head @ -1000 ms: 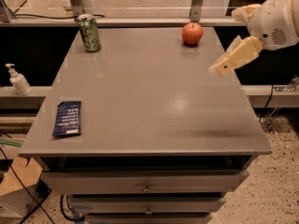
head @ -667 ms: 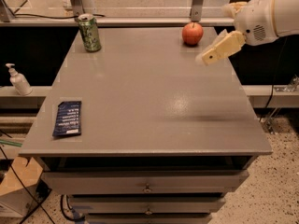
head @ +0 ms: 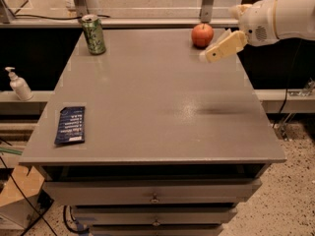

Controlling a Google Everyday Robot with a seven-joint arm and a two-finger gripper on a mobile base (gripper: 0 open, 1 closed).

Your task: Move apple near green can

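Observation:
The red-orange apple (head: 202, 35) sits at the far right of the grey table top (head: 152, 97), near its back edge. The green can (head: 93, 34) stands upright at the far left corner, well apart from the apple. My gripper (head: 210, 54) reaches in from the right on a white arm (head: 280, 16). It hovers just to the right of and in front of the apple, close to it, and holds nothing that I can see.
A flat dark-blue packet (head: 70, 125) lies near the table's front left edge. A white soap bottle (head: 18, 84) stands on a lower ledge to the left. Metal posts rise behind the table. Drawers (head: 155, 195) sit under the top.
The gripper has moved left and toward the back of the table, closing in on the apple. The apple, can and packet have not moved.

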